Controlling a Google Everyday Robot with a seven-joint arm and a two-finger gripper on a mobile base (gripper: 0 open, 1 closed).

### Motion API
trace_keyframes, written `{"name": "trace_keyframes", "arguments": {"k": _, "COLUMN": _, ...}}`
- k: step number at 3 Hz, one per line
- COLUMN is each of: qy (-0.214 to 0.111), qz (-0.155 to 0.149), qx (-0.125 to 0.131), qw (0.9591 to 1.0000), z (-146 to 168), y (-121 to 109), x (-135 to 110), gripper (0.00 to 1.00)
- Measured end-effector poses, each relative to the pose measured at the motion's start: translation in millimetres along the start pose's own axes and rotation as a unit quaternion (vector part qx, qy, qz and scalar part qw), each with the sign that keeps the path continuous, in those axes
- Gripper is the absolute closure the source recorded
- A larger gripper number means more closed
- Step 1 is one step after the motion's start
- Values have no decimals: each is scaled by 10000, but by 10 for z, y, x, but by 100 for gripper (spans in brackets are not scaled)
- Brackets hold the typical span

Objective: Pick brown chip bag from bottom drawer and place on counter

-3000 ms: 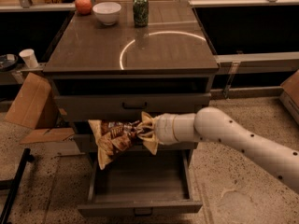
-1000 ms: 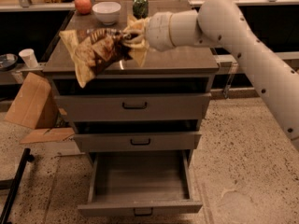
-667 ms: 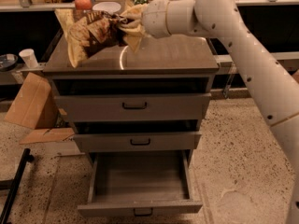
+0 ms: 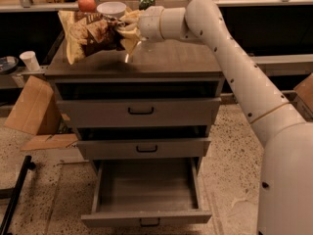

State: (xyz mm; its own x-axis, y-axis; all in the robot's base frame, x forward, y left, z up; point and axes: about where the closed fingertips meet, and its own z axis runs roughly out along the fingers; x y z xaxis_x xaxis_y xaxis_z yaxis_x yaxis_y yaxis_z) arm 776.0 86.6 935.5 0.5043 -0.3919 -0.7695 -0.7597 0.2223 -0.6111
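Observation:
The brown chip bag (image 4: pixel 88 35) is crinkled, dark brown with tan edges. My gripper (image 4: pixel 123 31) is shut on its right side and holds it in the air over the left part of the counter (image 4: pixel 171 60). The white arm reaches in from the right, across the counter top. The bottom drawer (image 4: pixel 146 195) is pulled out below, and its grey inside holds nothing.
A white bowl (image 4: pixel 111 8), a red apple (image 4: pixel 86 3) and a green can (image 4: pixel 145 0) stand at the back of the counter. The two upper drawers (image 4: pixel 141 112) are shut. A cardboard box (image 4: pixel 32 106) and a white cup (image 4: pixel 30 60) are at the left.
The bag came out of the bottom drawer in my gripper and rose above the counter. Over the last second it moved a little down and to the left.

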Motion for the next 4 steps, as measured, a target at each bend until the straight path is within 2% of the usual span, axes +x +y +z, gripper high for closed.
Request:
{"name": "trace_keyframes", "arguments": {"k": 1, "qy": 114, "qz": 209, "qx": -71, "qw": 9997, "z": 240, "y": 5, "x": 181, "gripper": 81}}
{"name": "trace_keyframes", "arguments": {"k": 2, "qy": 231, "qz": 350, "qx": -93, "qw": 9991, "z": 411, "y": -5, "x": 321, "gripper": 58}}
{"name": "trace_keyframes", "arguments": {"k": 4, "qy": 244, "qz": 498, "qx": -74, "qw": 9984, "z": 590, "y": -59, "x": 407, "gripper": 11}}
